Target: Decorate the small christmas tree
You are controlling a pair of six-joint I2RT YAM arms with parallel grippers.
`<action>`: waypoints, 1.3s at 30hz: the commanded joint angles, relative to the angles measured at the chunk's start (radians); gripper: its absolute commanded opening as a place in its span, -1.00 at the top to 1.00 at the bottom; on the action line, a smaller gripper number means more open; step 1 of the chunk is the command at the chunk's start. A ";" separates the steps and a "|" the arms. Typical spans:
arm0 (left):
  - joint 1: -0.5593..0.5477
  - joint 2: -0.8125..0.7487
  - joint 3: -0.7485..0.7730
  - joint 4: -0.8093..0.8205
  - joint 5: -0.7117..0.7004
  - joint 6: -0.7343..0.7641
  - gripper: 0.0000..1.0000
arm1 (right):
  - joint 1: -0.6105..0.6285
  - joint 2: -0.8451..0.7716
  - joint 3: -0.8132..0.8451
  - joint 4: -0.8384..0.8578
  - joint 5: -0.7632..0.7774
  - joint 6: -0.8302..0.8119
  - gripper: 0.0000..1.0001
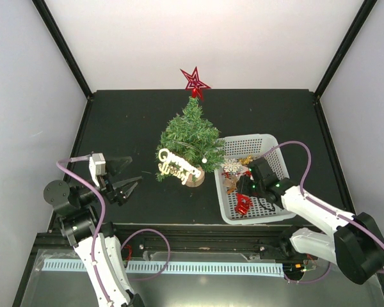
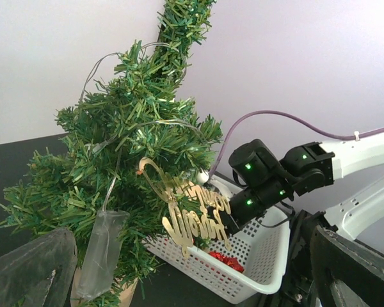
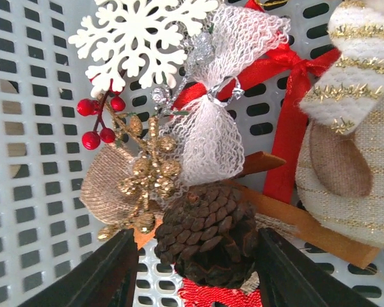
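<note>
Black tabletop: you have the tree near its middle and the basket at the tree's 4 o'clock.
Small dark-green christmas tree: it stands upright on its round wooden base, long axis vertical. In your overhead view its tip runs toward 12 o'clock, ending in a red wire star.
White perforated plastic basket: it sits just beside the tree's base and holds mixed ornaments.
Left pincer: at the tree's 8 o'clock, jaws spread wide, gripping nothing, pointing toward the tree.
Right pincer: down inside the basket, jaws parted and straddling a brown pine cone. You can see a gap on one side, so it is not clamped.
Gold script sign: hangs on the tree's low branches at 7 o'clock.
</note>
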 commanded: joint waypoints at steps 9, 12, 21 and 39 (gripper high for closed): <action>0.008 -0.019 -0.012 0.050 0.015 -0.032 -0.98 | -0.005 -0.017 0.015 -0.018 0.046 -0.012 0.26; 0.008 -0.019 -0.014 0.051 0.015 -0.033 -0.98 | -0.005 -0.041 0.030 -0.050 0.064 -0.019 0.27; 0.009 -0.014 -0.012 0.052 0.016 -0.035 -0.98 | -0.006 -0.143 0.133 -0.188 0.134 -0.074 0.28; 0.012 -0.006 -0.011 0.053 0.009 -0.035 -0.98 | -0.003 -0.251 0.511 -0.303 -0.129 -0.134 0.29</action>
